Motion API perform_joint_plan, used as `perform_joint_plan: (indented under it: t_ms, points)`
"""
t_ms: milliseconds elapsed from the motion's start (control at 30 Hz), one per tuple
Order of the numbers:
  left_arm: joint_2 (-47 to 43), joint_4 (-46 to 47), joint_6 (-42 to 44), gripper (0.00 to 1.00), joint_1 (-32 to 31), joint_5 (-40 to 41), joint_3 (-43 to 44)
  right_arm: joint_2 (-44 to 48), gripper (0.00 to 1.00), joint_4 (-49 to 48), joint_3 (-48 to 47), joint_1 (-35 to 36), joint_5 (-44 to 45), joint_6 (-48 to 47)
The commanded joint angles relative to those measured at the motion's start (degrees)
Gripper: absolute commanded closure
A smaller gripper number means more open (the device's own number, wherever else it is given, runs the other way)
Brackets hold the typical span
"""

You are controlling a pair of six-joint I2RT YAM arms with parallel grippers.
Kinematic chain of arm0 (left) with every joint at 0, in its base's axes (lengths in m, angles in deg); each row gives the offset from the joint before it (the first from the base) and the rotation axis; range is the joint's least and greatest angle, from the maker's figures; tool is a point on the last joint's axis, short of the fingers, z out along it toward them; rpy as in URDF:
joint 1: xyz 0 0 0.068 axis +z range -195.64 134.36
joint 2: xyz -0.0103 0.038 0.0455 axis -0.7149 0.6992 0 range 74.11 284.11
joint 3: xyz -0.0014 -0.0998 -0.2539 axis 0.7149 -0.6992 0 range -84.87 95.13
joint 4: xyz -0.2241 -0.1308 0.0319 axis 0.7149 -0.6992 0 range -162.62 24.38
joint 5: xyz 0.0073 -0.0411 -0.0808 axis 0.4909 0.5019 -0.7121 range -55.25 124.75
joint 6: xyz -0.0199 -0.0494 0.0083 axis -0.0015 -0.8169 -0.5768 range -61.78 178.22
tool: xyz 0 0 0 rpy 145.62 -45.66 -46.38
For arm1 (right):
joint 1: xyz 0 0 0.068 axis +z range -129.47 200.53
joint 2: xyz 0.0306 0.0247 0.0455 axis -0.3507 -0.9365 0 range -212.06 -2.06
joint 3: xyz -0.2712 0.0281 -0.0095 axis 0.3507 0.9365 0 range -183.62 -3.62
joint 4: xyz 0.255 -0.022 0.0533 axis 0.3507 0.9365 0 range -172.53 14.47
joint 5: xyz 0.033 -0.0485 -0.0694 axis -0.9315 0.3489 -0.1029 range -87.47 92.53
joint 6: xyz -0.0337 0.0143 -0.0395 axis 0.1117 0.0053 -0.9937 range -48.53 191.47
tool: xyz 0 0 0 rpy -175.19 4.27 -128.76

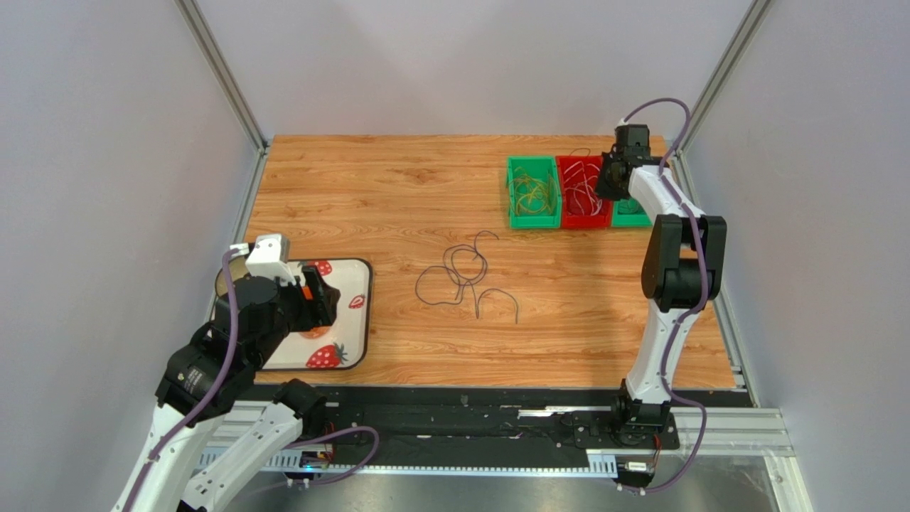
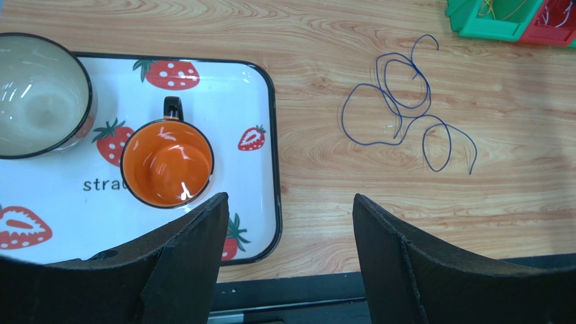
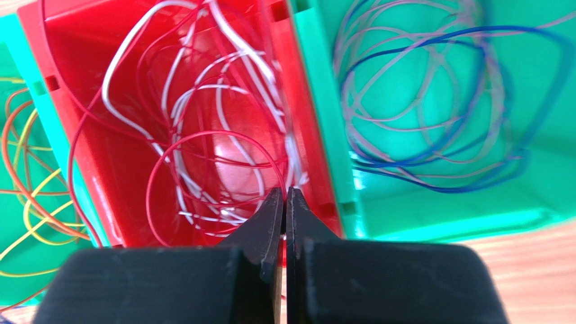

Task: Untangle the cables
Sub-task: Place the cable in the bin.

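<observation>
A loose tangle of dark blue-grey cables lies on the wooden table's middle; it also shows in the left wrist view. More cables lie in bins at the back right: red and white ones in a red bin, purple and blue ones in a green bin, yellow and orange ones in another green bin. My right gripper hangs over the red bin, shut, with a thin red cable running into its tips. My left gripper is open and empty over the tray's right edge.
A strawberry-print tray at the near left holds an orange mug and a pale bowl. Grey walls stand close on both sides. A black rail runs along the table's near edge.
</observation>
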Motion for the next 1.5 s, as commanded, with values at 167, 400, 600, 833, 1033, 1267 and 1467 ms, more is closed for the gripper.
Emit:
perform_joint_plan:
  t_ms: [167,400,600,833,1033,1267,1467]
  points:
    - [0.7,1.8,0.9,0.24,0.5,-0.4,0.0,-3.8,1.00,-1.9,-1.8,0.9,-5.1,4.9]
    - [0.8,1.8,0.9,0.24,0.6,-0.4,0.0,-5.9,1.00,-0.4,-4.3,1.8,-3.4,5.7]
    - [0.6,1.8,0.9,0.24,0.6,-0.4,0.0,-7.7,1.00,4.2,-10.1,1.9,-2.3,5.2]
    - [-0.3,1.8,0.8,0.24,0.6,-0.3,0.0,-6.3,0.82,8.3,-14.0,3.7,-1.5,4.8]
    - [-1.4,1.9,0.8,0.24,0.6,-0.3,-0.2,-4.8,0.67,11.3,-15.7,3.7,0.2,4.4]
    - [-2.1,2.2,0.9,0.24,0.6,-0.6,-0.3,-1.5,0.63,13.2,-15.9,3.7,1.0,4.0]
    - [-2.2,2.2,0.9,0.24,0.6,-0.6,-0.4,0.7,0.60,16.6,-17.7,3.7,1.6,3.5]
